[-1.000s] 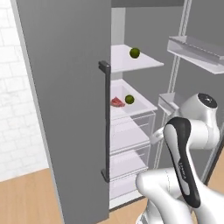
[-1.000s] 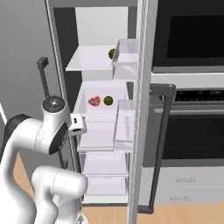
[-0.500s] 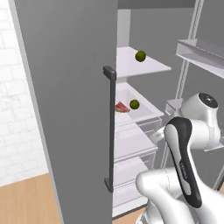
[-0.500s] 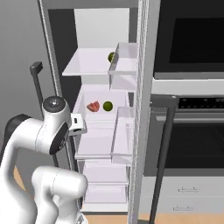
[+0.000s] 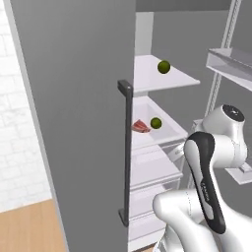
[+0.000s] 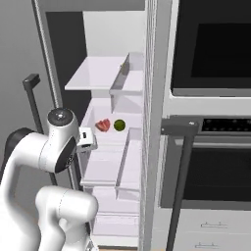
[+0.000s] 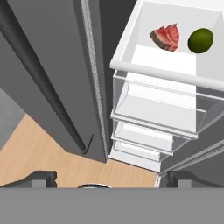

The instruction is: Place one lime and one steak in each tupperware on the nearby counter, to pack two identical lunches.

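The gripper (image 7: 107, 177) holds its fingers spread wide and empty as the base rolls closer to the open fridge, bringing nearer the red steak (image 7: 166, 36) and lime (image 7: 200, 40) lying side by side on the middle shelf (image 7: 153, 70), so nothing is packed yet.

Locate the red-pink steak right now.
The steak lies on the fridge's middle shelf, just left of a lime in the hand view and both base views; a second lime sits one shelf up.

Arm bent high — pincer (image 7: 107, 178) wide open, empty.
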